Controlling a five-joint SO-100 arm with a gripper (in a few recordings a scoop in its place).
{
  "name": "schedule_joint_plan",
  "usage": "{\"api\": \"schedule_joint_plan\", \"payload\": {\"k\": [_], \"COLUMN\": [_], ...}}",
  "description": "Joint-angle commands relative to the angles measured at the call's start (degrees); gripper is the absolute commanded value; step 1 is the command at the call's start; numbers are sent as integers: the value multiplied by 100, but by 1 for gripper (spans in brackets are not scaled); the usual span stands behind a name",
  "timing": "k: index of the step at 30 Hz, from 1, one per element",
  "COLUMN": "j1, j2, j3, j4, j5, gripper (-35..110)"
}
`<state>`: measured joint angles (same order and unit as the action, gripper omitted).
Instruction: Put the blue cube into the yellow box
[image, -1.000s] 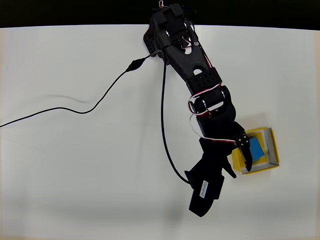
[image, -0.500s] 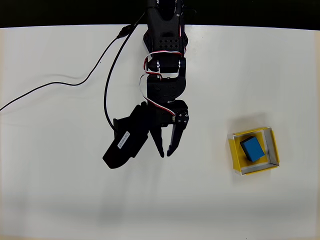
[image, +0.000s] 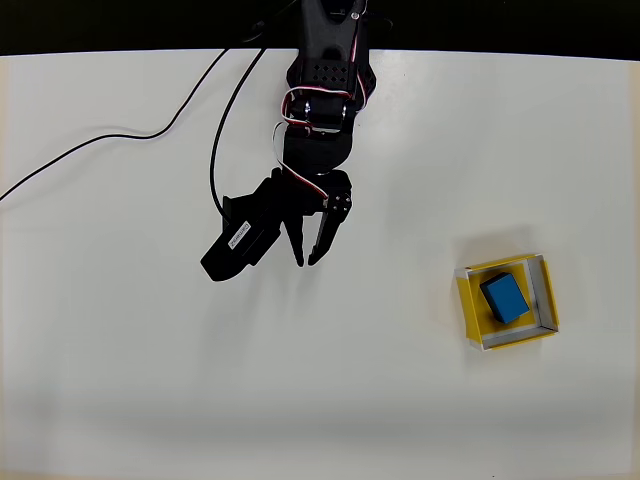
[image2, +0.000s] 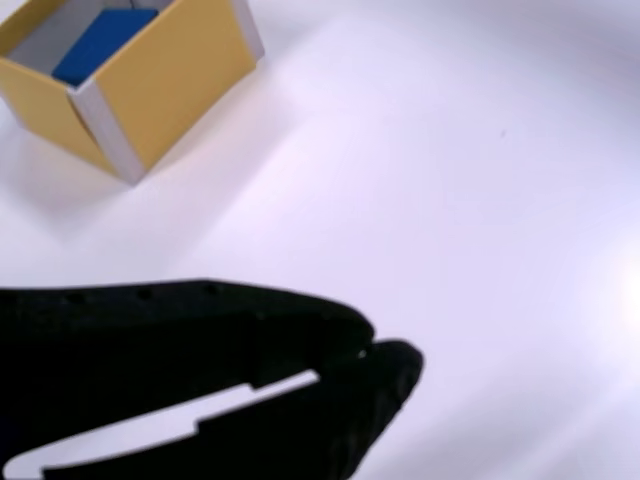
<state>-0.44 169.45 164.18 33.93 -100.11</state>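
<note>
**Cube boxed, arm drawn back toward its base**

Moved since half a second ago: the gripper (image: 307, 260), which has pulled up and slightly left across the table (image: 120, 360) in the overhead view, nearer the arm's base at the top edge. A full second ago it stood over the yellow box; it is now well apart from it.

Item 1. Gripper: black, two fingers pointing down the picture in the overhead view, their tips almost meeting with only a thin slit between them, nothing held. In the wrist view the fingers (image2: 300, 350) lie across the bottom of the picture as one dark mass, tips touching (a narrow pale gap shows further back along them).

Item 2. Blue cube (image: 504, 297): lies inside the yellow box (image: 468, 305), unmoved over the last half second. Seen from above it sits turned a little against the box's walls, toward the upper middle of the floor. In the wrist view its blue top (image2: 103, 42) shows over the near wall.

Item 3. Yellow box: at the right of the table in the overhead view, resting slightly askew. The wrist view has it in the upper left corner (image2: 175, 85), yellow outer sides facing the camera.

Item 4. Black cable (image: 130, 133): runs from the arm's base out to the left edge of the table.
</note>
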Motion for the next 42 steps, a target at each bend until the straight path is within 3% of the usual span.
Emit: {"api": "schedule_joint_plan", "payload": {"k": [1,6,12,24,42], "j1": [53,-9,-105,-35,123], "j2": [817,1573,2039,2215,2188], "j3": [448,1301,1503,1600,1600], "j4": [343,967,2505,4403,4386], "j5": [18,97,325,580,800], "gripper": [0,0,0,0,0]}}
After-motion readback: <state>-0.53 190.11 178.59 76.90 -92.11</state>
